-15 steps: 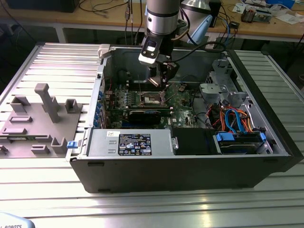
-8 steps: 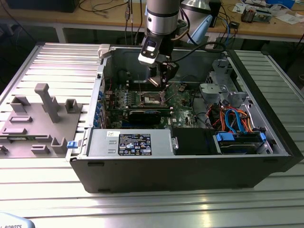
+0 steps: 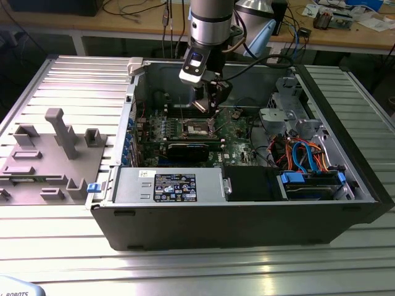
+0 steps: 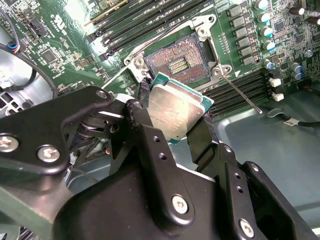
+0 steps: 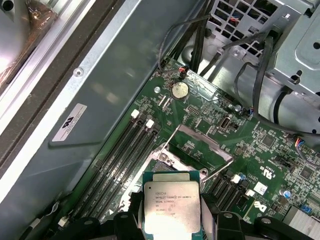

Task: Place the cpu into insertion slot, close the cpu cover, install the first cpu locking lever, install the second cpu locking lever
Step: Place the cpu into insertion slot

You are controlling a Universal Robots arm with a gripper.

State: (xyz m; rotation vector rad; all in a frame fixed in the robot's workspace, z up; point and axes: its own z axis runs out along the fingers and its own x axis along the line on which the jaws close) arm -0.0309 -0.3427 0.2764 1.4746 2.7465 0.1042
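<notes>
Silver-topped cpu (image 4: 176, 109) clamped in the black claw (image 4: 172, 124), near the bare insertion slot (image 4: 175, 61), long memory slots (image 4: 145, 22) flanking it

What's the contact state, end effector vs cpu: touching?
Touching. The second wrist view shows the black fingers of the end effector pressed against opposite edges of the cpu, holding it near the bare insertion slot.

The cpu (image 4: 176, 109) has a brushed, dull-silver metal top, edged in green board. The gripper (image 4: 172, 114) clamped on it is matt black, its screw heads (image 4: 180, 204) bright metal. The insertion slot (image 4: 175, 59) shows a grainy coppery contact field in a silvery metal rim — the motherboard (image 4: 70, 35) around it is glossy green. The computer case (image 3: 247, 216) is smooth dark-grey sheet metal, the table (image 3: 185, 265) ribbed and satin.
</notes>
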